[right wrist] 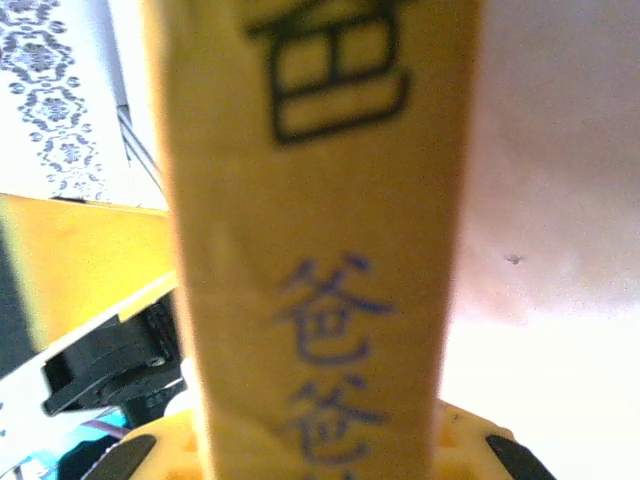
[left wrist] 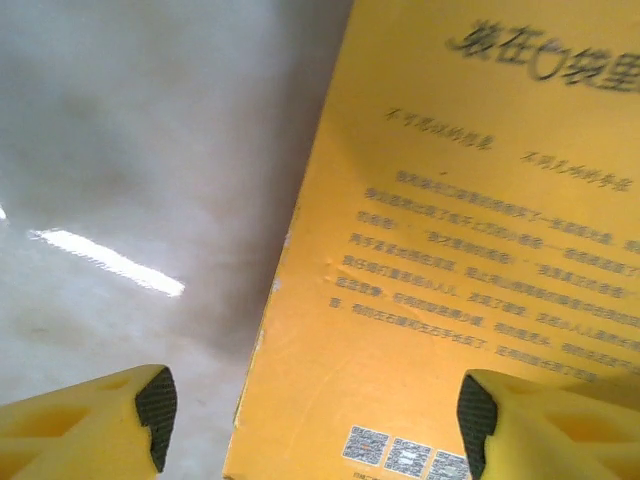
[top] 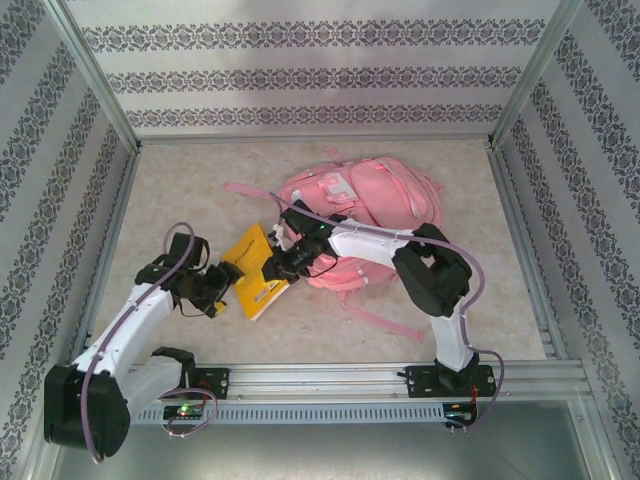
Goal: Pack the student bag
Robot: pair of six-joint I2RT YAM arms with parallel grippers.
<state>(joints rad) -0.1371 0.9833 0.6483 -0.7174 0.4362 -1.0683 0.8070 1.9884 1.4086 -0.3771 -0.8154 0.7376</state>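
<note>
**Student bag** (top: 372, 205): landmark for the entries below. It lies on the table (top: 180, 190), toward the far side.

**Book** (top: 255, 272): held up off the table, just left of the student bag and nearer the arm bases.

**Right gripper** (top: 285, 262): between the book and the student bag, at the book's bag-side edge, jaws closed on the book's spine. Its arm crosses in front of the bag's near side.

**Left gripper** (top: 232, 272): left of the student bag, at the book's edge on the side away from the bag. Its jaws stand apart, one finger (left wrist: 540, 420) over the book, the other over bare table.

**Strap** (top: 245, 190): runs left from the student bag across the table, behind the book.

**Second strap** (top: 385, 322): trails from the bag's near side toward the right arm's base.
</note>
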